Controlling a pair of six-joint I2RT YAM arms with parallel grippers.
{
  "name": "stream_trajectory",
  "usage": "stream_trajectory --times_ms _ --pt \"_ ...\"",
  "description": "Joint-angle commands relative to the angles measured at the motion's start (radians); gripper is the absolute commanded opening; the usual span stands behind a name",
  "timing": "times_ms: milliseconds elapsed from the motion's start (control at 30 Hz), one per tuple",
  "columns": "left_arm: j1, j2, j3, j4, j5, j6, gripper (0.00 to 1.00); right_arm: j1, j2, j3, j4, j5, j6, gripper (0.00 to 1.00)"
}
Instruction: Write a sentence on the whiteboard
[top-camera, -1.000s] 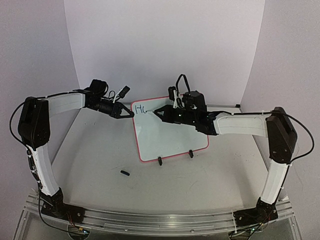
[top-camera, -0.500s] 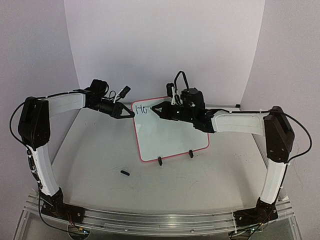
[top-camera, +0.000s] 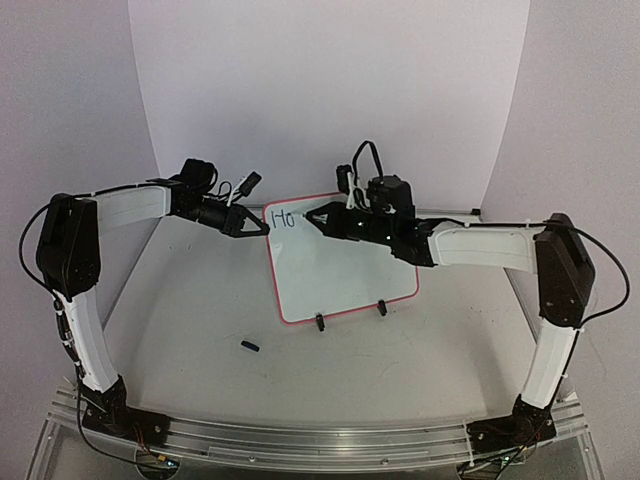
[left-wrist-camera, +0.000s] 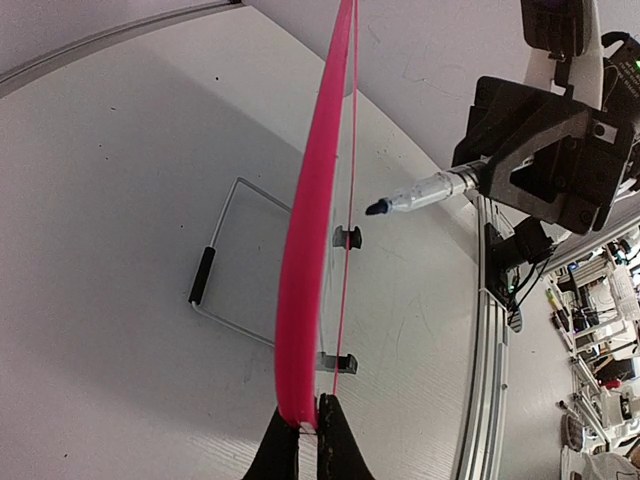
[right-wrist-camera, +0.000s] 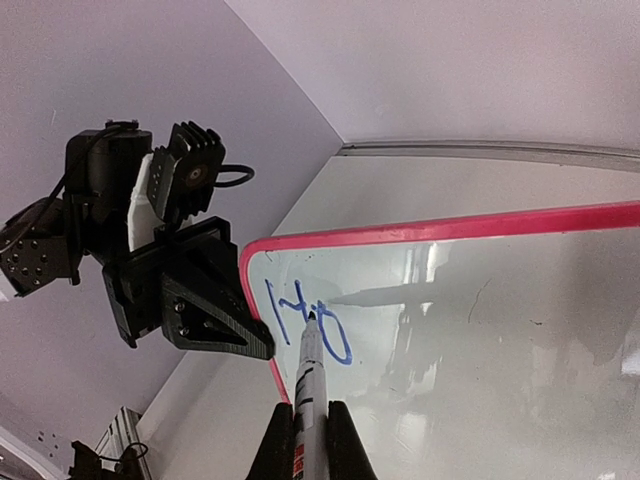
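The whiteboard (top-camera: 345, 270) stands tilted on the table, white with a pink frame (left-wrist-camera: 308, 250). My left gripper (top-camera: 262, 228) is shut on its upper left edge; the fingertips (left-wrist-camera: 300, 445) pinch the frame. My right gripper (top-camera: 312, 217) is shut on a blue marker (right-wrist-camera: 307, 375), pointed at the board's top left. Of the sentence, blue letters "Ho" (right-wrist-camera: 305, 318) are on the board. The marker tip (left-wrist-camera: 377, 208) sits at the top of the "o", with a small gap to the surface in the left wrist view.
A black marker cap (top-camera: 250, 346) lies on the table in front of the board. Two black clip feet (top-camera: 320, 322) hold the board's lower edge, and a wire stand (left-wrist-camera: 225, 250) lies behind it. An aluminium rail (top-camera: 300, 435) runs along the near edge.
The open curve after the "H" has been closed into an "o". The right gripper with the marker shifted slightly along the top line. The left gripper and board have not moved.
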Motion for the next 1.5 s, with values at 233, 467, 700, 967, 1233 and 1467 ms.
stream_trajectory --times_ms 233,467,700,967,1233,1467 --pt "-0.043 -0.010 0.015 -0.062 -0.030 0.053 0.00 -0.006 -0.073 -0.028 0.031 0.039 -0.015 0.00" --pt "-0.044 -0.011 0.015 -0.060 -0.029 0.055 0.00 -0.011 -0.035 -0.014 0.023 0.053 -0.012 0.00" --pt "-0.045 -0.012 0.016 -0.064 -0.031 0.055 0.00 -0.016 -0.010 -0.001 0.015 0.056 -0.007 0.00" --pt "-0.045 -0.012 0.016 -0.066 -0.032 0.058 0.00 -0.019 -0.010 -0.014 0.004 0.067 -0.008 0.00" --pt "-0.047 -0.012 0.016 -0.066 -0.032 0.058 0.00 -0.018 -0.039 -0.096 -0.010 0.053 0.006 0.00" --pt "-0.048 -0.012 0.016 -0.066 -0.036 0.059 0.00 -0.018 -0.069 -0.155 -0.010 0.019 0.023 0.00"
